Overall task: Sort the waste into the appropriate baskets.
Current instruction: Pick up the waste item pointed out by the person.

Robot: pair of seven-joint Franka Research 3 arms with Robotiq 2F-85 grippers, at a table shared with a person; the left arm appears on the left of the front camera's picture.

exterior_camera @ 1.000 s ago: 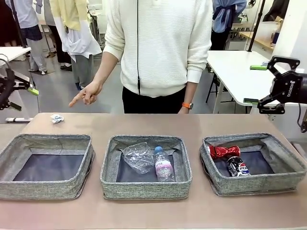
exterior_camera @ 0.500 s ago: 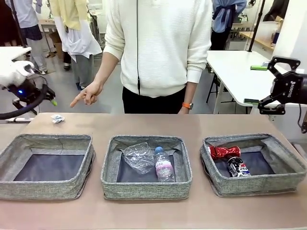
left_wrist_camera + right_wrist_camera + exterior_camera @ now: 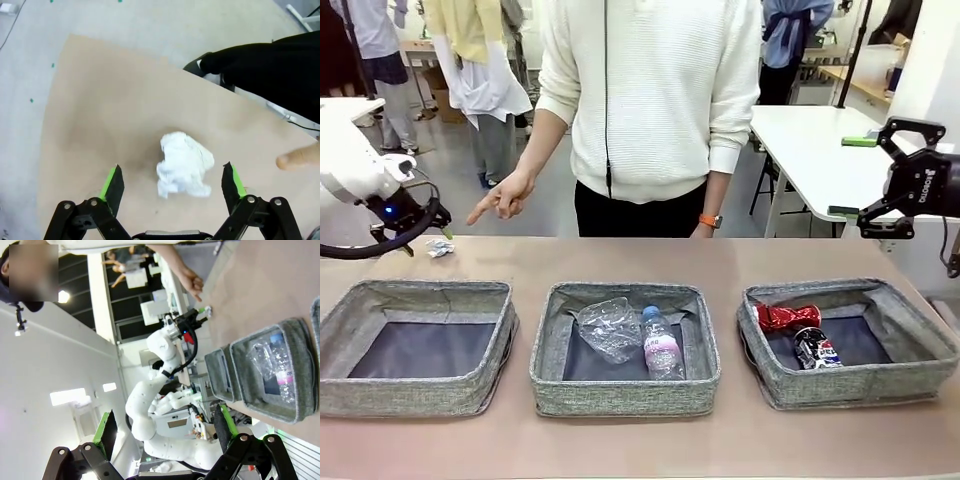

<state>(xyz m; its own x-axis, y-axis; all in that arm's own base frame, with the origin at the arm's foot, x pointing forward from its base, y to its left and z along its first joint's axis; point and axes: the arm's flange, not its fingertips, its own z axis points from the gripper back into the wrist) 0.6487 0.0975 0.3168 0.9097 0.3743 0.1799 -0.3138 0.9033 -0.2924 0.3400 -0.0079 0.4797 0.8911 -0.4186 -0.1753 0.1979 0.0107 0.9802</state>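
While the left gripper [image 3: 172, 182] is visible at the front view's left edge, its wrist view shows open fingers either side of the paper wad [image 3: 184, 171] on the table [image 3: 110, 125]. The right gripper [image 3: 892, 175], at right, is open and empty. The can [image 3: 815, 348] in the right basket [image 3: 850, 385] reads Pepsi.

Three grey woven baskets [image 3: 624, 395] with dark grey lining sit on the tan tabletop [image 3: 620, 445]. White paper wad [image 3: 184, 164]. Red crushed can [image 3: 786, 316], dark blue Pepsi can [image 3: 814, 348], clear bottle [image 3: 659, 343] with pink label, blue cap. Black claws, green pads [image 3: 108, 181].
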